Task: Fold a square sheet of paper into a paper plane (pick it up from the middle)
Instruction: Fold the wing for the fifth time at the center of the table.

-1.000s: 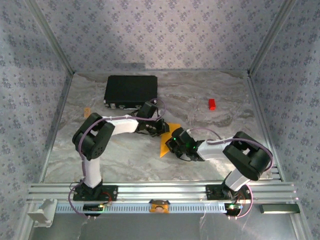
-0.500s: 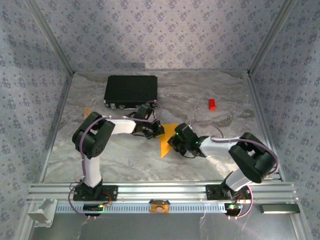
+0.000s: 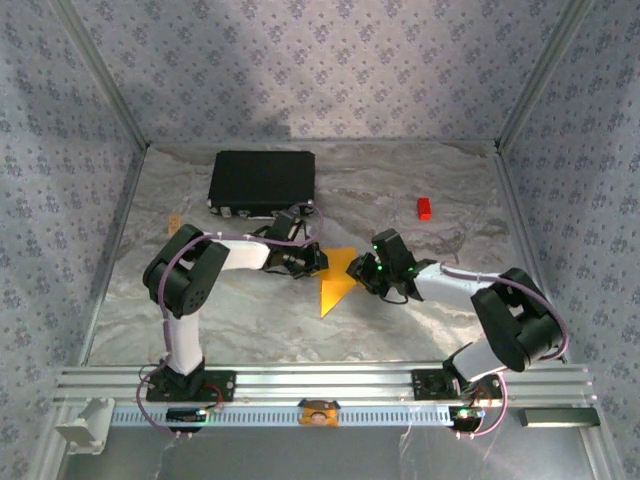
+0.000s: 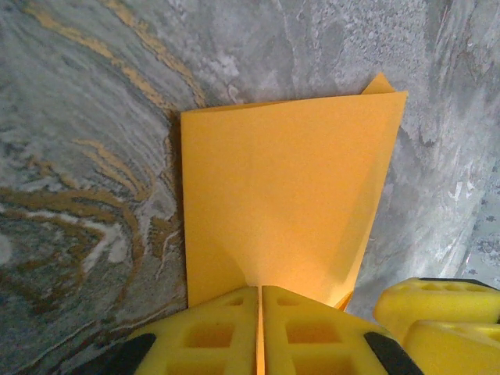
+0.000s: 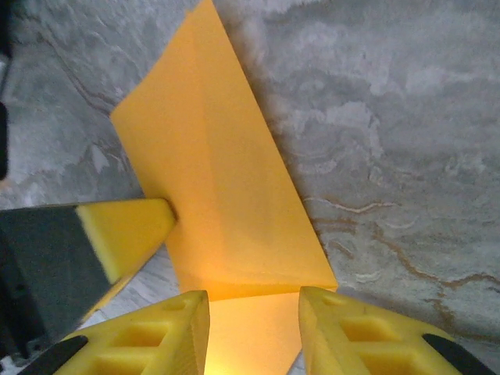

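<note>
Two grippers work the part-folded orange sheet [image 3: 336, 281] near the middle of the tabletop [image 3: 250, 322]: the left gripper [image 4: 259, 301] pinches one edge, while the right gripper [image 5: 254, 306] straddles another, jaws parted, and should close squarely along the fold.

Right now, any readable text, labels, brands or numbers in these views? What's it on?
No text can be read in any view.
black case: pale marks along its front edge, too small to read.
orange paper: plain, no print.
red block: no marking can be made out.
</note>
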